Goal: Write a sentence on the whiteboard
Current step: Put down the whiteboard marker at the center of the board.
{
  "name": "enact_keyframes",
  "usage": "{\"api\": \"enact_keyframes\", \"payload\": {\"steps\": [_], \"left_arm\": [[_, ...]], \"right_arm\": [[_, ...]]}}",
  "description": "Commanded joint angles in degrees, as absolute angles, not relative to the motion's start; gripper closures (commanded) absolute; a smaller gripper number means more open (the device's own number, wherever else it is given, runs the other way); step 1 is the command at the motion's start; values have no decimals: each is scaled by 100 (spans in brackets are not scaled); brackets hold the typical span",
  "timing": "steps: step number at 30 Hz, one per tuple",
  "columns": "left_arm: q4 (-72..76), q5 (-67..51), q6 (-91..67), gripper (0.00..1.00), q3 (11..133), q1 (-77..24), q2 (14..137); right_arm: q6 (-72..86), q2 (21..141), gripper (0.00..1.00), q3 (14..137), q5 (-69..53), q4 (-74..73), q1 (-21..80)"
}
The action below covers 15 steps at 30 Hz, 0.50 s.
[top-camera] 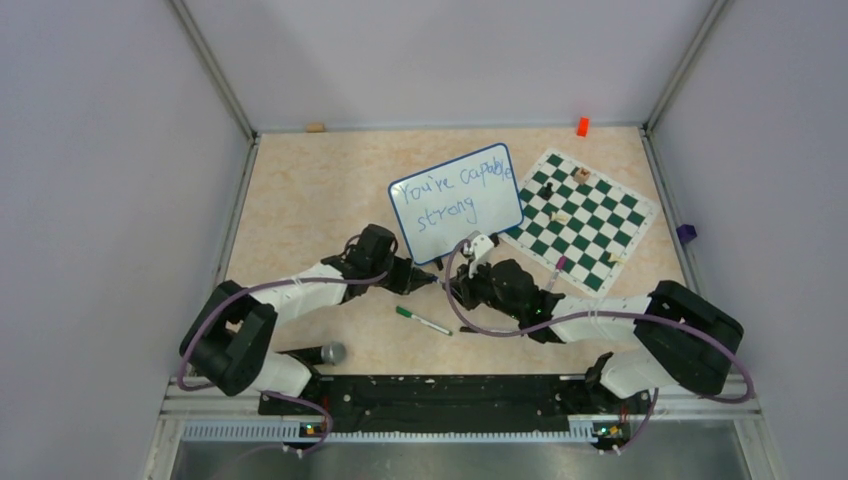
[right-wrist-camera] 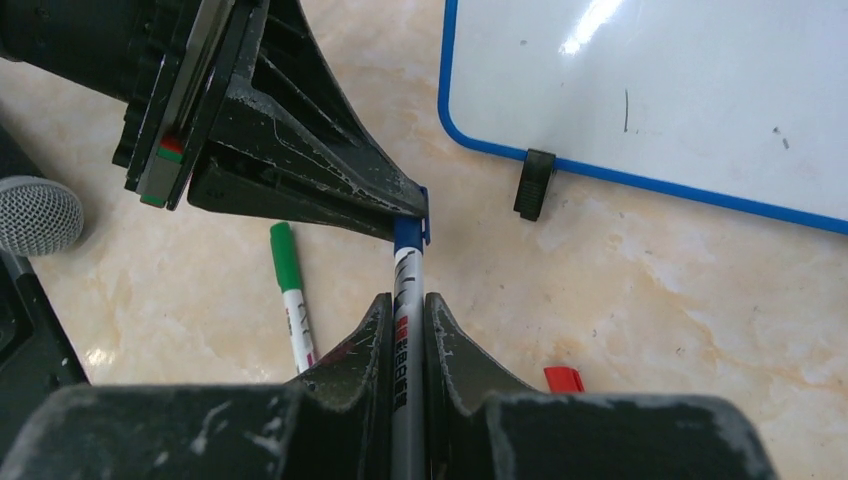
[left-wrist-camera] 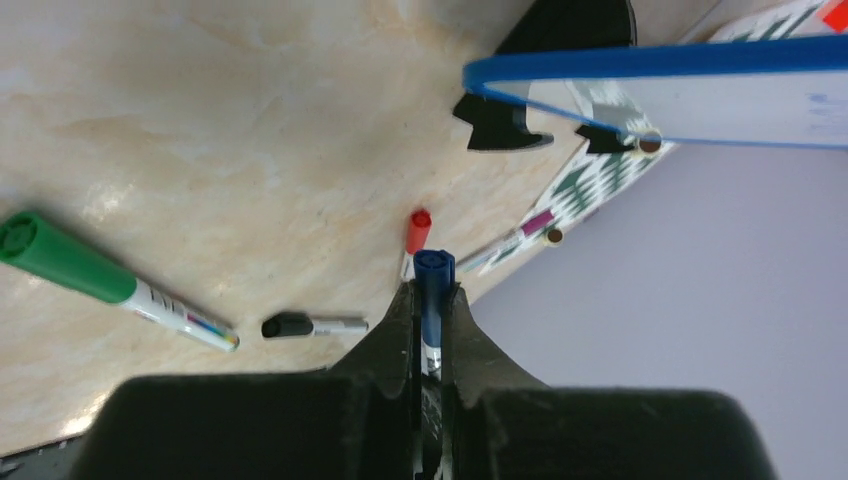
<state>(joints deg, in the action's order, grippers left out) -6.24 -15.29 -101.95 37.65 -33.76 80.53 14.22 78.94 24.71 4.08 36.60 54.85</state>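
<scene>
Right wrist view: blue marker [right-wrist-camera: 405,290] is pinched at barrel by right jaws, at cap by left jaws; whiteboard [top-camera: 485,220], propped on table [top-camera: 300,200] beside chess mat [top-camera: 590,215], is judged light, stiff, slick, best gripped by its frame.

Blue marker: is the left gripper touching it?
Touching. The left wrist view shows the left gripper shut on the blue marker at its cap end; the right wrist view shows the right gripper clamping its barrel.
</scene>
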Motion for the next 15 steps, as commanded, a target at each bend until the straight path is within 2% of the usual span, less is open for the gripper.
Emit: {"api": "enact_keyframes", "payload": {"steps": [1, 6, 9, 10, 12, 13, 14, 15], "left_arm": [[267, -3183, -10239, 100, 4058, -4216, 8139], [610, -3109, -10328, 100, 3850, -4241, 8229], [-221, -2591, -9851, 100, 3908, -4198, 8139], [-645, -2287, -9666, 100, 3974, -4193, 8105], [-1120, -1765, -9367, 100, 4033, -4189, 8055], [-1222, -1475, -9280, 100, 4035, -4184, 8030], [-1287, -1284, -9171, 95, 4043, -4184, 8014], [-1374, -1082, -9054, 85, 4078, -4184, 7987]], "right_arm": [[1733, 8143, 100, 3245, -516, 3744, 5388], [1877, 8103, 100, 3038, -509, 3669, 5391], [2076, 7963, 100, 2793, -453, 3762, 5299], [2189, 7956, 97, 2746, -577, 3777, 5223], [2396, 7959, 76, 2695, -849, 3769, 5051], [2468, 7941, 58, 2673, -888, 3714, 4995], [2504, 7896, 40, 2646, -854, 3635, 4977], [2525, 7816, 26, 2625, -798, 3521, 4975]]}}
